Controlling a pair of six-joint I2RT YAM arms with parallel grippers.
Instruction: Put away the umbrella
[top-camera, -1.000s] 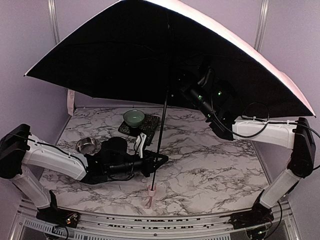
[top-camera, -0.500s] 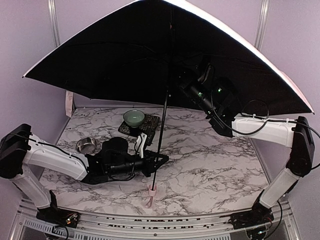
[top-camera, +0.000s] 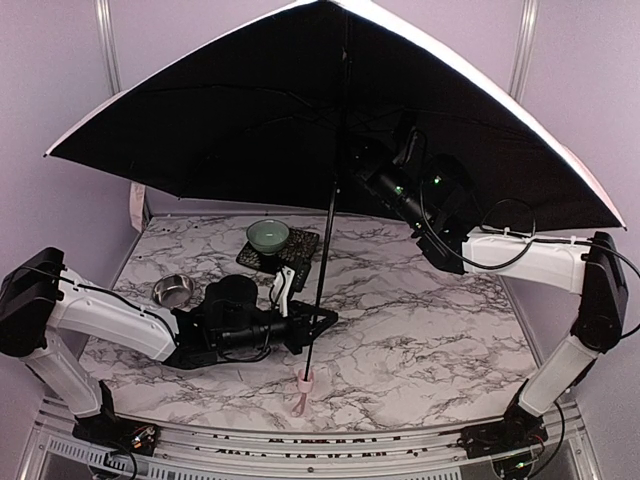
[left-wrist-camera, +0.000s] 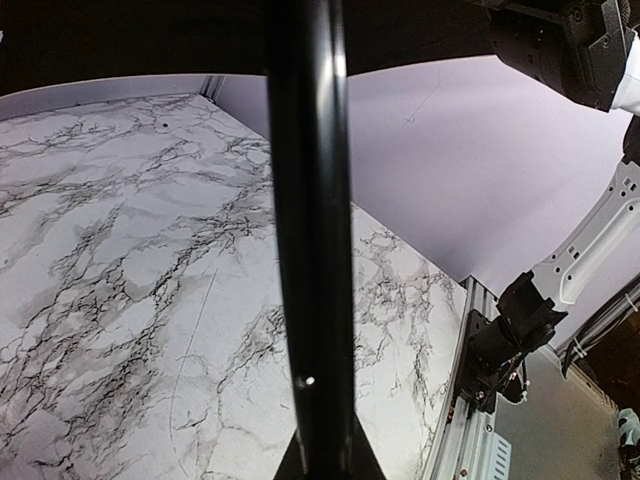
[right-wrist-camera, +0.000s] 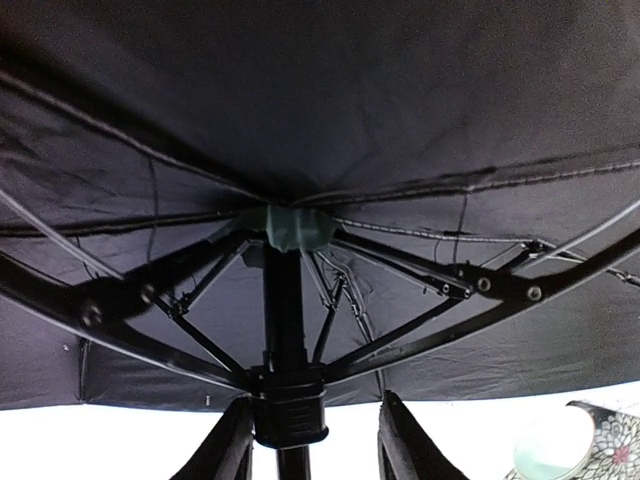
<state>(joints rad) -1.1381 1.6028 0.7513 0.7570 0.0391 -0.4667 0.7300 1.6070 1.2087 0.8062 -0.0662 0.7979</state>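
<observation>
Holding the open umbrella (top-camera: 300, 120) upright over the table (top-camera: 430, 330), we clamp its shaft (top-camera: 325, 250) low in the left pincer (top-camera: 318, 322); the right pincer (right-wrist-camera: 315, 415) straddles the runner (right-wrist-camera: 289, 408), jaws apart, perhaps not yet touching, ready to collapse it.

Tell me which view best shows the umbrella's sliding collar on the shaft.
Right wrist: the collar sits close up and sharp, flanked by the right end effector. Top external shows the whole umbrella, but the collar is lost against the dark underside. Left wrist shows only the lower shaft.
</observation>
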